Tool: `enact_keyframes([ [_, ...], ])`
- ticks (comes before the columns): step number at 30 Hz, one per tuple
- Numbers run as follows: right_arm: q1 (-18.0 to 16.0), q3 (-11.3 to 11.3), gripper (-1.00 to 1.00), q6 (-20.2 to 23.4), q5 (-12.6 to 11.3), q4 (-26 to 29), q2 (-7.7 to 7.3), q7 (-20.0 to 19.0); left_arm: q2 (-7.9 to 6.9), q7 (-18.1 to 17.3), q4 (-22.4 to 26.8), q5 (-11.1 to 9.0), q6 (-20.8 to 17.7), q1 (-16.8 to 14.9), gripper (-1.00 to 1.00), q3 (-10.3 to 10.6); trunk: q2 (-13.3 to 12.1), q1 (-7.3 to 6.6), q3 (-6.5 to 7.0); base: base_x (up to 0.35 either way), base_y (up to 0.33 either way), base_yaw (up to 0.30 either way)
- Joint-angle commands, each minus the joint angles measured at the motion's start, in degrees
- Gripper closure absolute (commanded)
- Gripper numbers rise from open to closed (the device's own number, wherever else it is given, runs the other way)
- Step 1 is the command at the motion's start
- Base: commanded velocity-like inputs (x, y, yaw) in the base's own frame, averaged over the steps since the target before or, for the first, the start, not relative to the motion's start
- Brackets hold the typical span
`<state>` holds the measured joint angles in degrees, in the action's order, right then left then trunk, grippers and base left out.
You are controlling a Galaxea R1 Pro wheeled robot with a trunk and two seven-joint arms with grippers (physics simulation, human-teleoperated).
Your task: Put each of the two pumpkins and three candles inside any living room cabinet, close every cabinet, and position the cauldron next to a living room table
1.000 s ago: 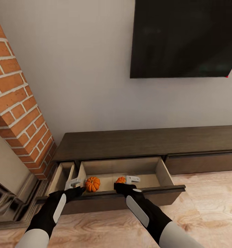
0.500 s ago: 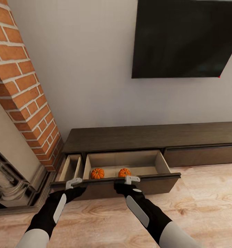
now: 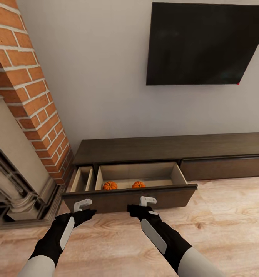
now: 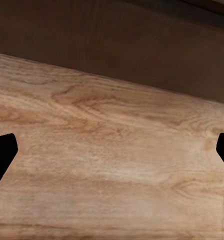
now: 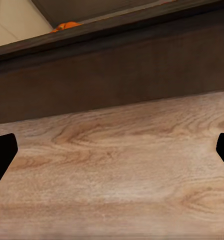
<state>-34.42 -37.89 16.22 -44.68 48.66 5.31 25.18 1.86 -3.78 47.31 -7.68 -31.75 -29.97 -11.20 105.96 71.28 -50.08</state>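
Drawer of long dark-brown wood cabinet [image 3: 129,196] open, two orange pumpkins [image 3: 110,185] inside | front just ahead of both grippers' fingers [image 3: 147,199] | both spread, empty.

Brick fireplace [image 3: 25,96], wood floor [image 3: 221,231].

The whole head view has drawn back from the cabinet [image 3: 171,148]. A second ago both grippers reached over its open drawer [image 3: 129,195] beside the two pumpkins [image 3: 109,185]; now the left gripper [image 3: 82,204] and right gripper [image 3: 147,200] hang outside the drawer front, over the floor.
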Motion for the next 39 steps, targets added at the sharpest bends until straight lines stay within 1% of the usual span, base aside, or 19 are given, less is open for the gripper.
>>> enact_keyframes([
  [1, -0.05, -0.17, -1.00, 0.13, -0.37, 0.10, -0.03, 0.43, 0.07, -0.19, 0.07, -0.23, -0.36, -0.04, -1.00, -0.30, 0.02, -0.01, -0.05, -0.029, 0.000, 0.000],
  [4, -0.06, -0.10, -1.00, 0.13, -0.40, 0.12, -0.03, 0.40, 0.07, -0.18, 0.10, -0.26, -0.34, -0.02, -1.00, -0.31, 0.02, -0.01, -0.05, -0.013, 0.000, 0.000],
  [15, -0.07, 0.00, -1.00, -0.11, -0.28, -0.03, -0.03, 0.35, 0.07, -0.13, -0.07, -0.26, 0.14, -0.04, -1.00, -0.34, 4.44, 2.40, -2.02, -0.001, 0.000, 0.000],
  [23, -0.08, -0.07, -1.00, -4.35, -0.24, -1.43, 0.03, 0.14, 0.10, 0.03, -0.11, 0.21, 0.48, -0.01, -1.00, -0.20, 7.65, 4.16, -3.46, 0.000, 0.000, 0.000],
  [26, -0.10, -0.08, -1.00, -6.16, -0.16, -4.17, 0.01, 0.13, 0.08, 0.08, -0.11, 0.40, 1.50, -0.01, -1.00, -0.16, 8.85, 4.82, -4.00, 0.000, 0.000, 0.000],
  [30, -0.10, -0.01, -1.00, -7.29, -0.12, -6.59, -0.04, 0.07, 0.07, 0.12, -0.30, 0.47, 3.35, 0.00, -1.00, -0.04, 10.45, 5.70, -4.72, 0.000, 0.000, 0.000],
  [32, -0.11, -0.03, -1.00, -8.30, -0.09, -7.44, -0.15, 0.05, 0.07, 0.49, -0.77, 0.52, 3.98, 0.00, -1.00, 0.00, 11.25, 6.14, -5.08, 0.000, 0.000, 0.000],
  [35, -0.10, -0.17, -1.00, -10.31, -0.03, -8.17, -0.24, -0.38, 0.07, 2.26, -1.36, 0.60, 5.00, 0.00, -1.00, 0.07, 12.46, 6.80, -5.62, 0.000, 0.000, 0.000],
  [38, -0.07, -0.23, -1.00, -12.73, -0.04, -8.47, -0.40, -2.83, 0.07, 5.09, -1.81, 0.56, 7.24, 0.00, -1.00, 0.11, 13.66, 7.46, -6.15, 0.000, 0.000, 0.000],
  [39, -0.06, -0.24, -1.00, -13.03, -0.05, -8.49, -0.43, -3.24, 0.07, 5.43, -1.96, 0.56, 7.66, 0.00, -1.00, 0.11, 14.06, 7.68, -6.33, 0.000, 0.000, 0.000],
])
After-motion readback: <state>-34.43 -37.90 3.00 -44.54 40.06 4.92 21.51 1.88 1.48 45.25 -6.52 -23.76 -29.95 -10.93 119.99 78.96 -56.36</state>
